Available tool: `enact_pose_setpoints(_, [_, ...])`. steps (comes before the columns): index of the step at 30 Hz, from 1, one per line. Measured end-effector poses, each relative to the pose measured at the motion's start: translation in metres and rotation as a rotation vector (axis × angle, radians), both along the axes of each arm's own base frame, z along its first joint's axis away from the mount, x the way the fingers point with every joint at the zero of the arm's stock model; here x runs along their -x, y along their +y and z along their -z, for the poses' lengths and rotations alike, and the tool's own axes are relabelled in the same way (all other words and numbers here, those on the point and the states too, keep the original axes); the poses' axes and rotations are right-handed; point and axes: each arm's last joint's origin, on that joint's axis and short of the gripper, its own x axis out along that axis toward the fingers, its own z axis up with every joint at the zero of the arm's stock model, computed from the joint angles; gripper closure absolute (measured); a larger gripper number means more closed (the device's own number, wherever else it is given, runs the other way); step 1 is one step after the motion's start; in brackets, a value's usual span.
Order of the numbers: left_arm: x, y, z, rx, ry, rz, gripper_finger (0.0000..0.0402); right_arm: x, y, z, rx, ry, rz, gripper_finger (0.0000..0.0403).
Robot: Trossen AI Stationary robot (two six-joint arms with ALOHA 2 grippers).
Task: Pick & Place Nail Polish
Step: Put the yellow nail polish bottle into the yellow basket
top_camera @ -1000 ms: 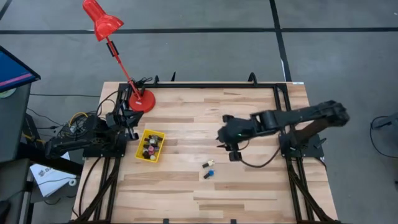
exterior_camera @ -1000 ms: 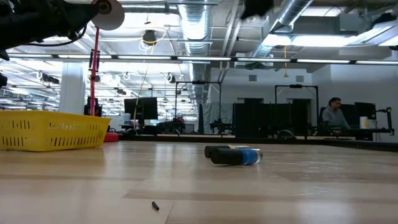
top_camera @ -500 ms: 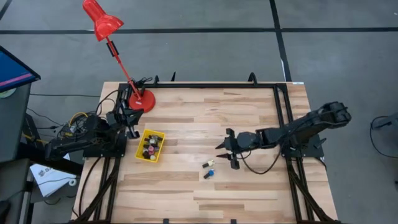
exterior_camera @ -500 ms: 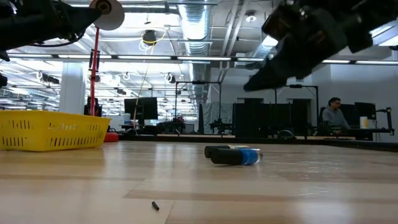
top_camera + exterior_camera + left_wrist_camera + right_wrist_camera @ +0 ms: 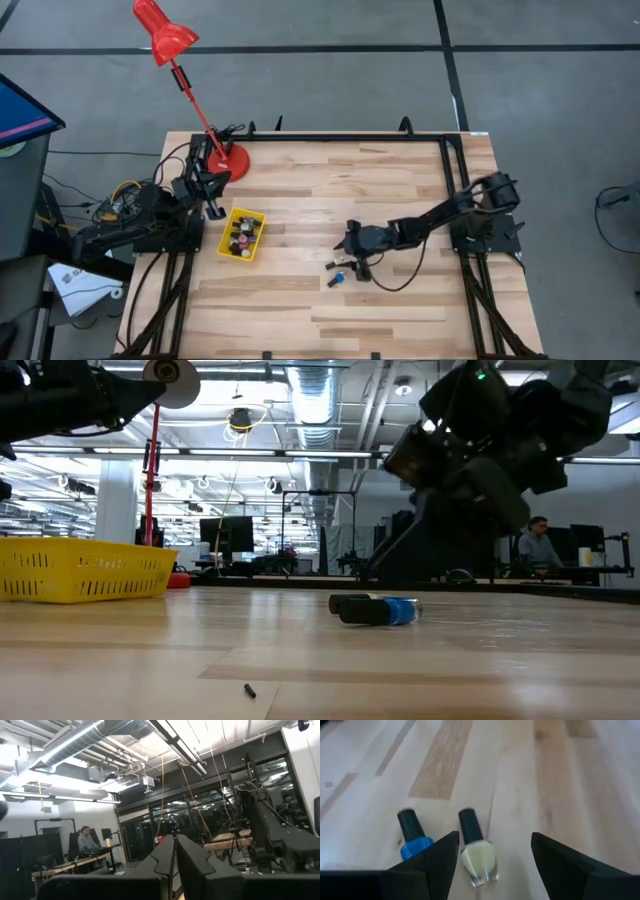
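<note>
So up close in the right wrist view, the right hand (image 5: 492,850) has its fingers spread wide with nothing in them; the pale yellow-green bottle (image 5: 477,857) lies on its side right between them, the blue bottle (image 5: 415,845) just beside it on the wooden surface (image 5: 400,180). My guess is these are light, hard little glass things; round and slick, so they'll roll or skid if nudged; I'd pinch across the fat body, not the thin dark cap. Compared with a second ago, the right arm has dropped low over the two bottles and its fingers have opened. Farther off, the yellow basket (image 5: 243,232) holds the rest; the left hand (image 5: 212,205) waits behind it, shut, empty.
</note>
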Motion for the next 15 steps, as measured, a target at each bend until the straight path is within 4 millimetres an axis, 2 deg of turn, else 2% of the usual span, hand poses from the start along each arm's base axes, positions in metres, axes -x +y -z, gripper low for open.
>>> enact_pose_setpoints(4, [0.000,0.000,0.000,-0.001,-0.002,0.000,0.0387,-0.009,0.003,0.010,-0.012,0.025,-0.034,0.0163])
enact_pose_setpoints(11, [0.000,0.000,-0.001,-0.002,-0.006,0.000,0.0387,-0.015,0.005,0.027,-0.012,0.056,-0.043,0.0164])
enact_pose_setpoints(15, [0.000,0.000,-0.001,-0.003,-0.008,0.000,0.0387,-0.015,0.003,0.030,-0.005,0.067,-0.038,0.0192])
